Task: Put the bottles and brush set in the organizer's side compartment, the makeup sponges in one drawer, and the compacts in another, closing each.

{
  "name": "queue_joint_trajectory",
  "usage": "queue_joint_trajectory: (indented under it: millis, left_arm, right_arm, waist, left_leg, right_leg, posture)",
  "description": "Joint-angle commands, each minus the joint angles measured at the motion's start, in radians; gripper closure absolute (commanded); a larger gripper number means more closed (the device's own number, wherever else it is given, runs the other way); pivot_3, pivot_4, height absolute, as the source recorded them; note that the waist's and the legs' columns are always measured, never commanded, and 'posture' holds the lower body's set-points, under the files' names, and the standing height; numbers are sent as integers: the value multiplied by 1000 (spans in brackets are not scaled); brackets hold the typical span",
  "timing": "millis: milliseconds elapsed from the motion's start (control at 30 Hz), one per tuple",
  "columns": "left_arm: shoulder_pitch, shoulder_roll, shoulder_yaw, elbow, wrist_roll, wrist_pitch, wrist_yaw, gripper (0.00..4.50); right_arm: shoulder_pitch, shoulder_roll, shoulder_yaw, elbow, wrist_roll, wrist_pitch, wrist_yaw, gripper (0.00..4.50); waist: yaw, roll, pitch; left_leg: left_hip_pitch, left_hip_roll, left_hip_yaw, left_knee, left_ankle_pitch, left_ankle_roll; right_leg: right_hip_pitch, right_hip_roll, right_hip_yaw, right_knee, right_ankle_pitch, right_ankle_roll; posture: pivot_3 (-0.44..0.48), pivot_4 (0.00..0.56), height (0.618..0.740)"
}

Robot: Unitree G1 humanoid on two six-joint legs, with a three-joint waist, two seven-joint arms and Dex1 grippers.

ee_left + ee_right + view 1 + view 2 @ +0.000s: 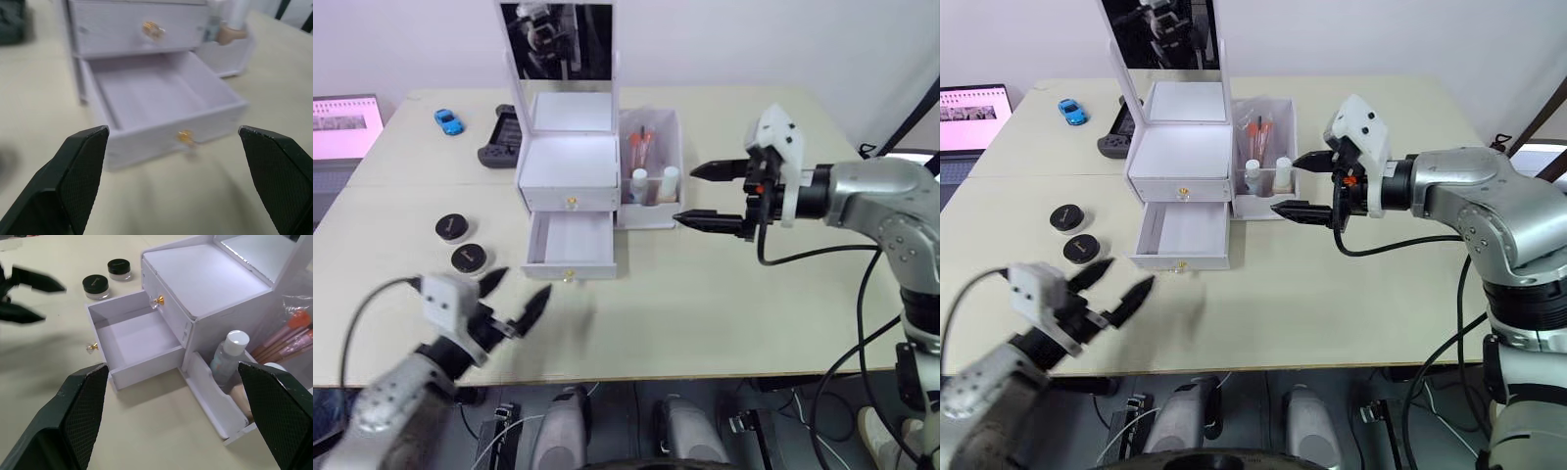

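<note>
The white organizer (570, 147) stands mid-table with its mirror lid upright. Its upper drawer (570, 191) is shut. The lower drawer (570, 240) is pulled out and looks empty. In the side compartment (674, 132) stand the clear bottle (227, 357), the beige bottle (669, 181) and the brush set (288, 333). Two black compacts (453, 227) (471, 258) lie on the table left of the drawers. My left gripper (524, 284) hovers open near the open drawer's front left corner. Open too, my right gripper (685, 195) hangs just right of the compartment. The makeup sponges are out of view.
A black game controller (499, 137) and a blue toy car (449, 120) lie behind the organizer to the left. A laptop screen (342, 122) stands at the table's far left edge. A black cable (803, 257) hangs under my right forearm.
</note>
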State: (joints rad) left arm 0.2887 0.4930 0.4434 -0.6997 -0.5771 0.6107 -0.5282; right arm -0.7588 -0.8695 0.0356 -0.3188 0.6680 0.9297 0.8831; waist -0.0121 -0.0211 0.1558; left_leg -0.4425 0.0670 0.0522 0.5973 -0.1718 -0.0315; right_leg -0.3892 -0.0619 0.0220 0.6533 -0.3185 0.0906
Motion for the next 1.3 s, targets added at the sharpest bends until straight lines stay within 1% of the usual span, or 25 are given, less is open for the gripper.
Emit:
queue_joint_trajectory:
  millis: [33,133,267,433,500,567,667,733,833,900,1000,1133,1300]
  left_arm:
    - [-106,116,82,189,13,-39,-57,48]
    - [-206,212,109,342,2,-68,-126,48]
    - [-301,331,101,546,55,-161,-229,48]
    - [-367,449,79,736,84,-161,-328,48]
    - [-378,479,74,812,117,-205,-353,48]
    - [-389,498,70,874,146,-246,-367,48]
    - [-416,542,82,979,158,-288,-421,48]
    - [-431,559,82,1025,173,-321,-430,48]
    - [-445,588,97,1115,197,-385,-438,48]
    - [-447,601,100,1142,202,-403,-442,48]
    - [-450,629,116,1218,202,-456,-480,48]
    - [-489,643,114,1331,204,-529,-504,48]
    - [-517,646,101,1368,203,-548,-527,48]
  right_arm:
    - [8,-17,-24,9,-31,-59,32,0]
    - [27,-41,-39,22,-46,-85,63,0]
    - [66,-102,-87,49,-70,-126,100,0]
    - [155,-177,-169,80,-98,-196,139,0]
    - [208,-199,-206,97,-119,-236,148,0]
    - [243,-209,-229,104,-130,-260,153,0]
    - [274,-189,-262,104,-124,-231,103,0]
    - [280,-176,-273,99,-125,-218,70,0]
    - [304,-184,-282,92,-115,-181,62,0]
    - [315,-184,-294,93,-118,-179,54,0]
    - [399,-197,-346,128,-133,-213,82,0]
    - [460,-185,-377,144,-142,-243,81,0]
    - [465,-167,-371,155,-142,-267,79,0]
  waist:
    - [1,0,0]
    - [-1,-1,1]
    - [-2,-1,1]
    - [-4,-1,1]
    - [-5,0,1]
    - [-9,0,1]
    - [-11,0,1]
    - [-10,0,1]
    - [-9,0,1]
    - [-9,0,1]
    - [-7,-1,1]
    - [-8,0,1]
    - [-10,-1,1]
  left_leg:
    - [0,0,0,-1,0,0]
    - [-1,0,0,-1,0,0]
    - [-1,0,2,-2,0,0]
    - [-1,1,3,-4,0,0]
    - [-1,2,3,-5,0,0]
    - [-1,3,3,-6,0,0]
    - [-1,4,4,-6,0,-1]
    - [-1,4,4,-7,0,-1]
    - [-1,4,4,-8,-1,-1]
    - [-1,2,4,-9,-2,-3]
    - [-1,-1,7,-11,-2,-3]
    - [-1,-4,12,-11,-1,-2]
    - [0,-3,15,-11,-1,-1]
  right_leg:
    - [1,-1,1,0,0,0]
    - [0,-1,0,-2,0,0]
    - [0,-2,1,-3,0,0]
    - [-1,-3,1,-3,0,0]
    - [-2,-4,2,-3,0,0]
    - [-2,-5,2,-3,0,0]
    - [-4,-5,3,-3,1,-1]
    - [-4,-6,3,-3,1,-1]
    - [-5,-9,3,-3,1,-1]
    - [-8,-12,3,-4,1,-2]
    - [-6,-17,2,-4,1,-2]
    - [-6,-23,0,-5,1,-2]
    - [-6,-24,-2,-4,2,-2]
  posture:
    - [0,150,740]
    - [0,150,740]
    - [0,150,740]
    - [0,150,740]
    - [0,150,740]
    - [0,150,740]
    - [0,150,740]
    - [0,150,740]
    - [0,150,740]
    - [0,150,740]
    - [0,150,740]
    - [0,150,740]
    - [0,150,740]
